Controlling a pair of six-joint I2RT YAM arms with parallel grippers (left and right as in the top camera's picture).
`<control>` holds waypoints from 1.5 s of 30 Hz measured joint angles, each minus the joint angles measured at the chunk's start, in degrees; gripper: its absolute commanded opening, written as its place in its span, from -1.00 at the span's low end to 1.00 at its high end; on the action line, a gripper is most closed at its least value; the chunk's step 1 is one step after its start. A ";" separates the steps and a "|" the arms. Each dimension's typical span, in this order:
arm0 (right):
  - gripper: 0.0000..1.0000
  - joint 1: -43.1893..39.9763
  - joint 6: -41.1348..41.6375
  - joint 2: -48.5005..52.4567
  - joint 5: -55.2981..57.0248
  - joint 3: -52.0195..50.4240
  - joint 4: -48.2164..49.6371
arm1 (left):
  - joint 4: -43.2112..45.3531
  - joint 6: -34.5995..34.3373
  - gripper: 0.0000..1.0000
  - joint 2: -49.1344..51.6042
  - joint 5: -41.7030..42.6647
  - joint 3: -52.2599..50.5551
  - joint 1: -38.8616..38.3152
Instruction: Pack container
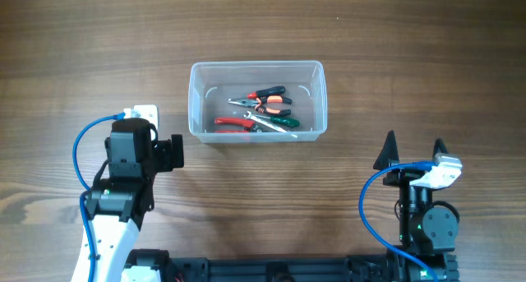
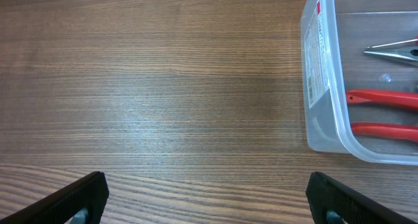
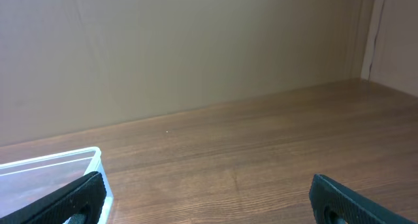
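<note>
The clear plastic container (image 1: 196,101) stands at the table's middle, holding several hand tools: pliers with orange-and-black handles (image 1: 267,97), a green-handled tool (image 1: 279,117) and a red-handled tool (image 1: 234,123). In the left wrist view the container's corner (image 2: 323,87) is at the right, with red handles (image 2: 382,98) inside. In the right wrist view its corner (image 3: 59,162) shows at lower left. My left gripper (image 1: 174,153) (image 2: 209,198) is open and empty, left of the container. My right gripper (image 1: 413,146) (image 3: 208,198) is open and empty, at the lower right.
The bare wooden table (image 1: 370,52) surrounds the container. A beige wall (image 3: 196,48) rises behind the table's far edge in the right wrist view. Blue cables (image 1: 82,142) loop off both arms.
</note>
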 measured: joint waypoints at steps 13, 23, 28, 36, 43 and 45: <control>1.00 0.00 0.00 0.00 0.00 0.00 0.00 | 0.00 0.00 1.00 0.00 0.00 0.00 0.00; 0.99 0.00 0.00 0.00 -0.02 0.00 0.02 | -2.78 -0.92 1.00 -7.91 1.68 -0.31 -0.09; 0.99 0.00 0.00 -0.02 -0.02 0.00 0.04 | -2.38 -1.81 1.00 -29.40 7.04 -3.54 -0.13; 0.99 0.00 0.00 -0.04 -0.02 0.00 0.00 | 19.58 -2.60 1.00 -47.32 9.55 -21.79 0.00; 0.99 0.00 0.00 -0.04 -0.02 0.00 0.02 | 29.40 -2.60 1.00 -49.96 8.68 -33.07 1.27; 1.00 0.00 0.00 -0.04 -0.02 0.00 0.00 | 27.12 -2.62 1.00 -51.25 9.22 -34.67 2.19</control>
